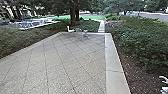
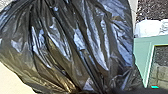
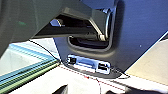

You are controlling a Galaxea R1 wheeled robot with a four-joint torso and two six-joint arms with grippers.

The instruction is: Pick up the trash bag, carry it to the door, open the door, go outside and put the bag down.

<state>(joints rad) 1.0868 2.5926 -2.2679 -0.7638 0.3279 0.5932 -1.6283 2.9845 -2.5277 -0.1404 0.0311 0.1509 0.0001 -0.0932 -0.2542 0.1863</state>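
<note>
the going-outside step looks to be done or all but done: the head view looks out over a paved yard (image 1: pixel 57 60), its pale border (image 1: pixel 113 66) running ahead between the slabs and the dark green bushes (image 1: pixel 140 42). a white chair (image 1: pixel 70 29) stands near the far edge, with tree trunks (image 1: pixel 73 15) beyond it. the trash bag (image 2: pixel 82 47) is at the robot's left arm, large, black and creased in the left wrist view, with part of a green frame (image 2: pixel 143 50) beside it. so i judge the step in hand to be carrying the bag over the yard, with the putting down left to do.

whether the left tool is apart, together or clamped on the bag, i cannot tell; from how close the bag is, my guess is that it bears the load. for the right tool i cannot tell either.

setting down calls for a halt on open slabs, away from the border and the chair, then a slow lowering until the ground takes the weight, and only then a release. thin plastic may snag on the robot's own base or tear if dragged, and a soft, slack bag could slump over once let go.
</note>
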